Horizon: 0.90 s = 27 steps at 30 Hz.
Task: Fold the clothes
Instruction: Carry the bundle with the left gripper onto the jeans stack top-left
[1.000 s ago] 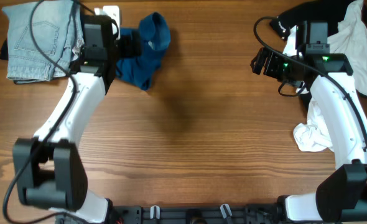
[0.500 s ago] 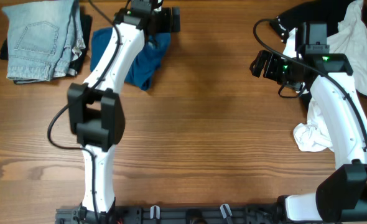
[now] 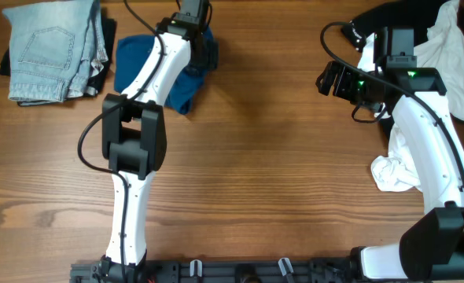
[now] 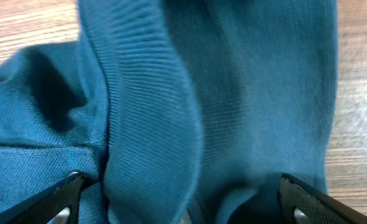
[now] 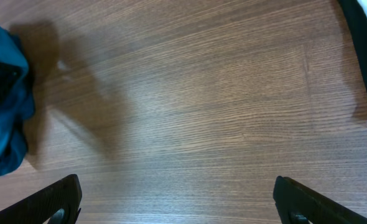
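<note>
A crumpled blue garment (image 3: 138,67) lies at the back of the wooden table, left of centre. My left gripper (image 3: 204,49) is over its right end. In the left wrist view the blue garment (image 4: 202,93) fills the frame, and my left gripper (image 4: 183,205) is open with its jaws wide apart and a ridge of the cloth between them. My right gripper (image 3: 330,79) hovers at the right, open and empty. The right wrist view shows the right gripper (image 5: 177,205) over bare wood, with the blue garment (image 5: 6,124) at the far left.
Folded light jeans (image 3: 51,51) lie at the back left on a dark garment (image 3: 4,63). A pile of black and white clothes (image 3: 452,47) sits at the back right. A crumpled white garment (image 3: 393,173) lies by the right arm.
My left gripper has moved right, from the blue garment's left side to its right end. The garment has not moved. The right arm has not moved.
</note>
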Each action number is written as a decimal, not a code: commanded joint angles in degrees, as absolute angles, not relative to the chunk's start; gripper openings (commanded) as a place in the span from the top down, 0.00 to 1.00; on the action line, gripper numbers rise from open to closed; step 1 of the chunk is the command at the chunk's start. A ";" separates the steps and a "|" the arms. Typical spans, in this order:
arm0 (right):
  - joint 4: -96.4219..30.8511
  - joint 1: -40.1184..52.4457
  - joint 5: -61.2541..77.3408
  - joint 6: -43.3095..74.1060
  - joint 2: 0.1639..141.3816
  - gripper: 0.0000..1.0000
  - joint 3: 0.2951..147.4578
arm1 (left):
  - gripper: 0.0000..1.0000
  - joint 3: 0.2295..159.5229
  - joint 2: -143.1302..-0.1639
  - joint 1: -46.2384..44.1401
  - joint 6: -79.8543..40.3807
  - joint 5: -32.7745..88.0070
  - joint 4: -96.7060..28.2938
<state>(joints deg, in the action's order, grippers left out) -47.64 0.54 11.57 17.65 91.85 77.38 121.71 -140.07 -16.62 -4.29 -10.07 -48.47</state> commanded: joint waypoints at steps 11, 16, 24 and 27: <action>-46.72 0.51 12.47 16.49 92.71 0.01 77.56 | 0.02 122.69 -146.89 -16.25 -1.65 -16.60 -52.95; -46.70 0.51 12.47 16.49 92.71 0.00 77.56 | 0.15 122.69 -150.80 -15.51 -0.21 -16.64 -52.58; -46.68 0.49 12.14 16.45 92.71 0.00 77.56 | 0.96 122.65 -152.31 -15.73 -0.47 -16.12 -55.61; -46.70 0.49 11.62 16.43 92.71 0.01 77.56 | 0.96 123.72 -148.99 -14.90 -0.69 -16.08 -58.70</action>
<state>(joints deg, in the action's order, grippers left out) -47.03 0.54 11.55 17.63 91.85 77.38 126.23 -145.49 -16.51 -0.27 -21.58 -54.06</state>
